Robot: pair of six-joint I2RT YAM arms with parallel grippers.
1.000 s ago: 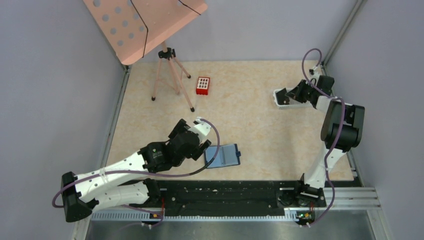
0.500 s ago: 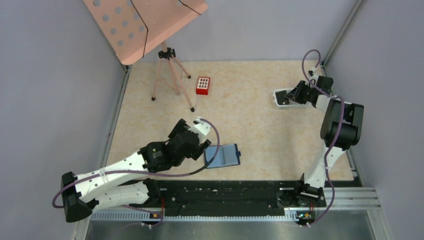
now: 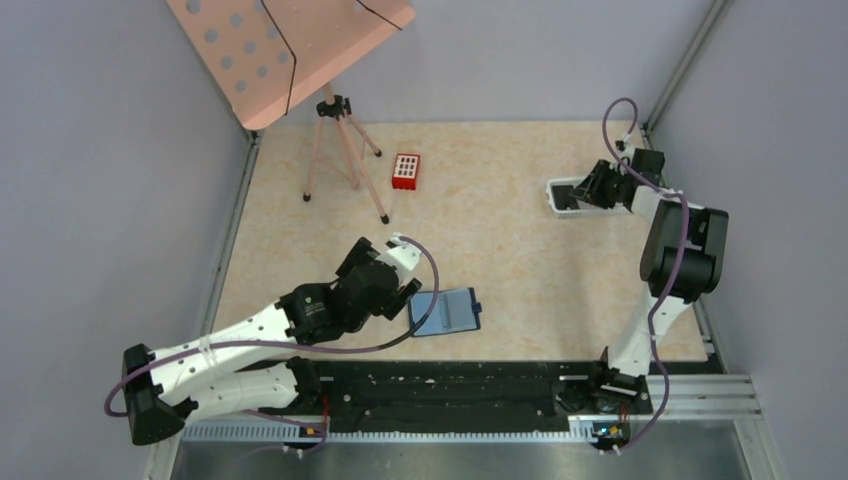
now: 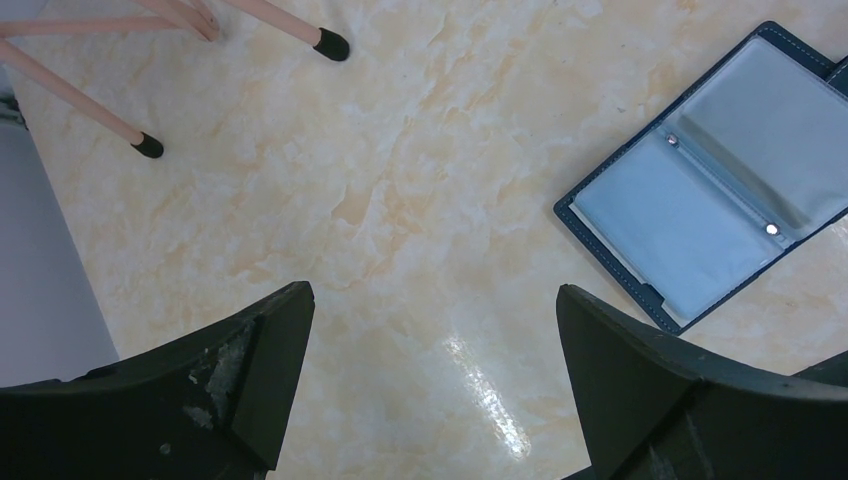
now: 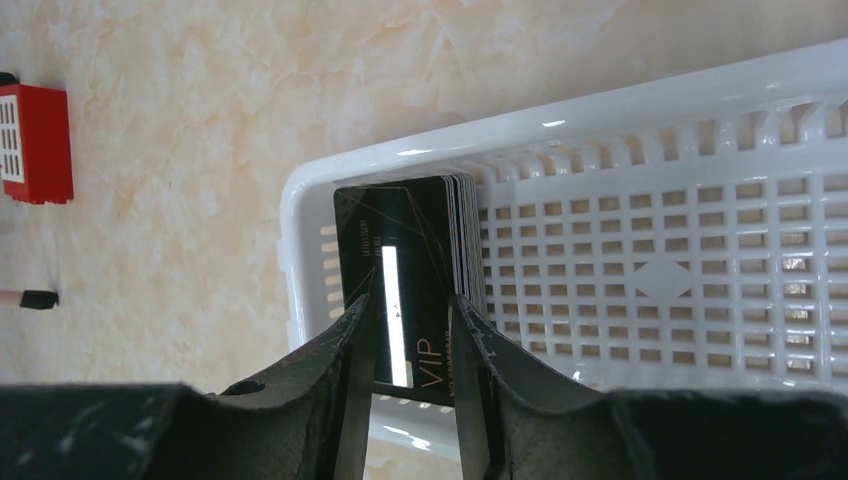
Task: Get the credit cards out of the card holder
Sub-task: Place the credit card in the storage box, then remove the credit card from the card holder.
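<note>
Left gripper (image 4: pixel 430 300): jaws spread wide, nothing between them, hanging over bare beige marbled tabletop (image 3: pixel 500 250). Just beside it on its right lies the blue folding card holder (image 4: pixel 710 180), opened flat, its greyish clear pockets face up and two small snap studs along the spine.

Right gripper (image 5: pixel 410 300): we see it at the far right of the table, over the near-left end of the white slotted plastic tray (image 5: pixel 650 110). Its jaws stand a narrow gap apart. Through that gap shows the face of a black card lettered "VIP", so nothing is pinched between them. We cannot tell whether the fingers (image 5: pixel 355 330) touch the card.

The credit cards (image 5: pixel 420 215): a stack of thin dark rectangles inside the tray, pressed to its end wall, with the VIP card topmost. From the top view, the tray and the card holder are well apart.

Also noted: a small red block with a white grid face (image 3: pixel 404 171) toward the far side, and a pink tripod stand (image 3: pixel 340 130) carrying a perforated pink plate at far left.
</note>
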